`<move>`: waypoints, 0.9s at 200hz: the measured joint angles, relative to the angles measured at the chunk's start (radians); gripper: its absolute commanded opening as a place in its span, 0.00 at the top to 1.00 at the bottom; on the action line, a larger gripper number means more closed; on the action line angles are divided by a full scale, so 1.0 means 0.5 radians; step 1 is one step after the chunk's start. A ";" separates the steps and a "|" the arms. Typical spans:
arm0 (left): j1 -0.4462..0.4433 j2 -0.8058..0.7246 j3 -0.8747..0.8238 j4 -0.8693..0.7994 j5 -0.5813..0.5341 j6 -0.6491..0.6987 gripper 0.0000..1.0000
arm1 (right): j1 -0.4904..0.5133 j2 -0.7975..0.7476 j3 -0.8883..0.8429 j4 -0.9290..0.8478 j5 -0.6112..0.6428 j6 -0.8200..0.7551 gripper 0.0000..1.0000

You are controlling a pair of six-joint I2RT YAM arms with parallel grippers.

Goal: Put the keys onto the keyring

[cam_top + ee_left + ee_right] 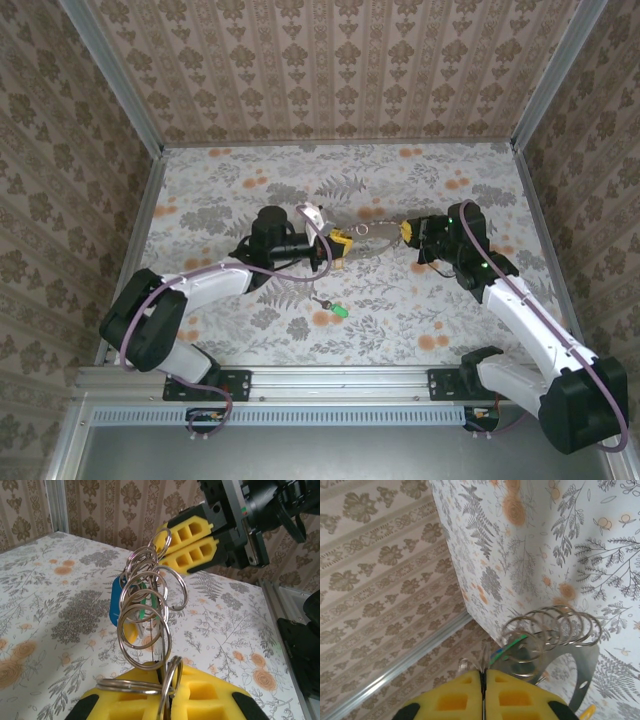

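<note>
Left wrist view: the keyring point(148, 611), a large flat metal hoop threaded with silver rings and carrying a blue-headed key point(116, 602), is held in the air. It is pinched at one end by the shut yellow fingers of the left gripper point(167, 691) and at the other by those of the right gripper point(167, 547). A small green-headed key point(341, 312) lies apart on the floral-patterned tabletop point(250, 180), enclosed by damask-papered walls point(330, 60).

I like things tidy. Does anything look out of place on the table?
Yes. A small green key lies alone on the table, near the front. The metal hoop with rings it seems to belong with is held up above the table, between the left end effector and the right end effector.
</note>
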 measured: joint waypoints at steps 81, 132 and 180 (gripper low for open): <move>-0.013 0.000 -0.030 -0.001 -0.006 0.052 1.00 | 0.002 -0.003 -0.022 -0.006 0.032 -0.014 1.00; -0.015 0.000 -0.054 -0.005 -0.015 0.112 0.97 | 0.011 0.043 -0.022 -0.006 0.040 -0.036 1.00; -0.035 0.005 -0.054 -0.061 -0.098 0.175 0.82 | 0.011 0.101 0.090 -0.183 0.089 -0.264 1.00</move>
